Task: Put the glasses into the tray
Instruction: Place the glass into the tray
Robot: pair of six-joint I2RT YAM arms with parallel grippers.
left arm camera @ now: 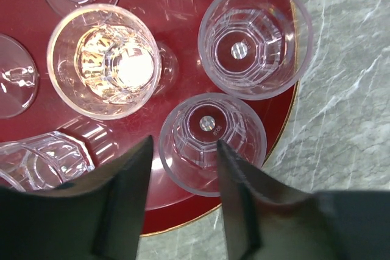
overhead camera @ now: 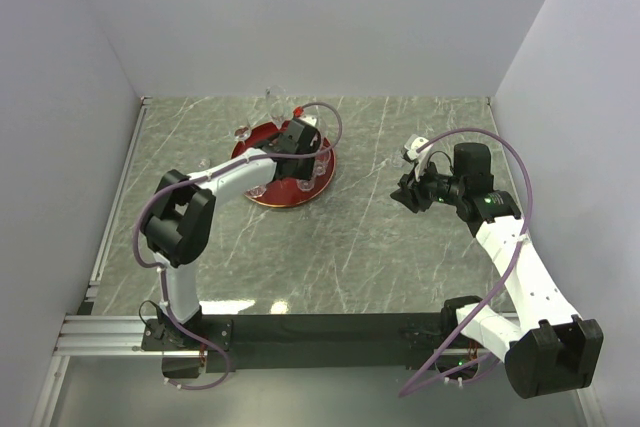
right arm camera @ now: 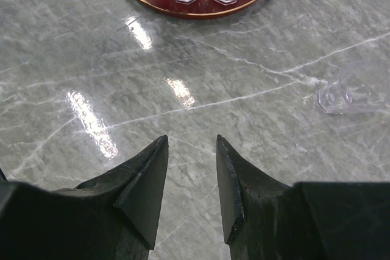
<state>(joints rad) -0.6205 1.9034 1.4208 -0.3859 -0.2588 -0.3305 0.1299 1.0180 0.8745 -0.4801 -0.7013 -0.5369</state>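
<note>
Red tray (left arm camera: 180, 28) holds glasses (left arm camera: 256, 41) | left gripper (left arm camera: 183, 144) spread over one, gripping nothing | right gripper (right arm camera: 191, 141) parted, empty

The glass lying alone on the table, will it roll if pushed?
Probably: the glass lies on its side on the smooth table, so a nudge could roll it. Its glossy clear wall may slip between the fingers.

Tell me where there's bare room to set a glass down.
The tray is crowded, glasses nearly rim to rim beneath the left gripper. Bare table stretches between the tray and the right gripper, with a tipped glass alongside.
</note>
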